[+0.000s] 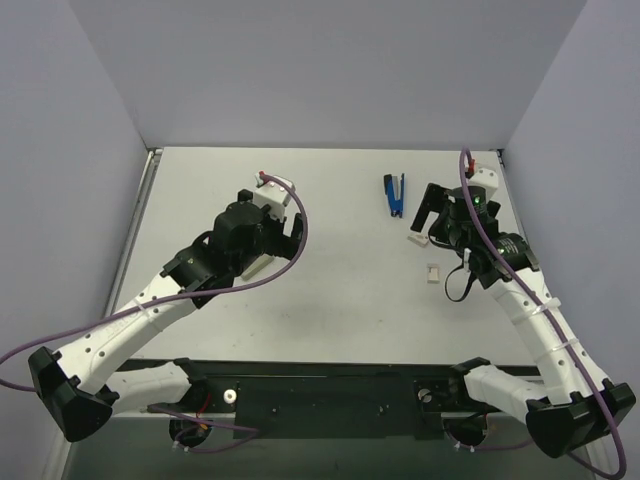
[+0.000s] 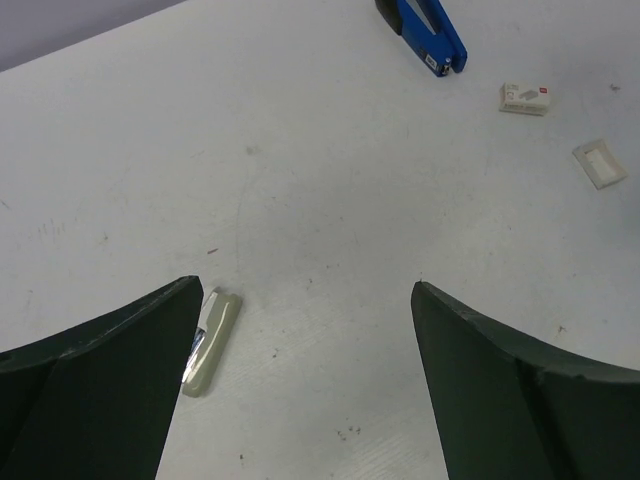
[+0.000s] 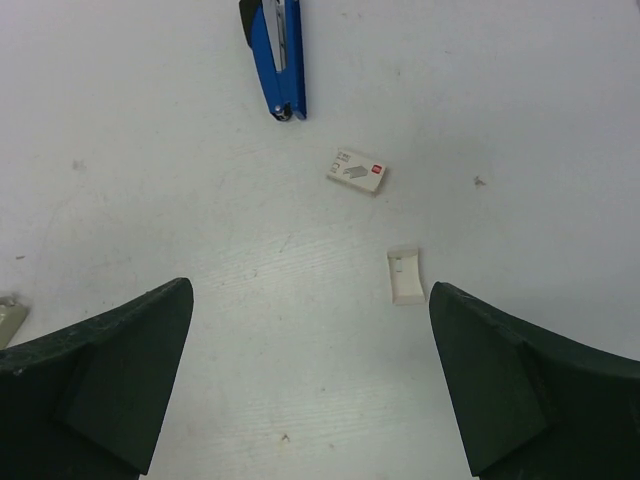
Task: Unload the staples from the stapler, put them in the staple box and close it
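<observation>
A blue stapler [image 1: 394, 193] [image 2: 435, 40] [image 3: 278, 55] lies on the white table toward the far right. A second, cream stapler [image 1: 260, 267] [image 2: 212, 340] lies beside my left gripper's left finger, with a shiny metal strip showing along its side. My left gripper [image 1: 283, 248] [image 2: 304, 285] hovers open over bare table, with nothing between its fingers. My right gripper [image 1: 436, 218] [image 3: 310, 286] is open too, just right of the blue stapler. The small white box below the blue stapler looks like the staples; tiny dark specks dot the table.
A small white box [image 1: 417, 238] [image 2: 525, 98] [image 3: 357, 171] with a red mark lies below the blue stapler. A small cream tray [image 1: 434, 272] [image 2: 600, 163] [image 3: 405, 276] sits near my right gripper's right finger. Grey walls enclose the table [image 1: 350, 300] on three sides.
</observation>
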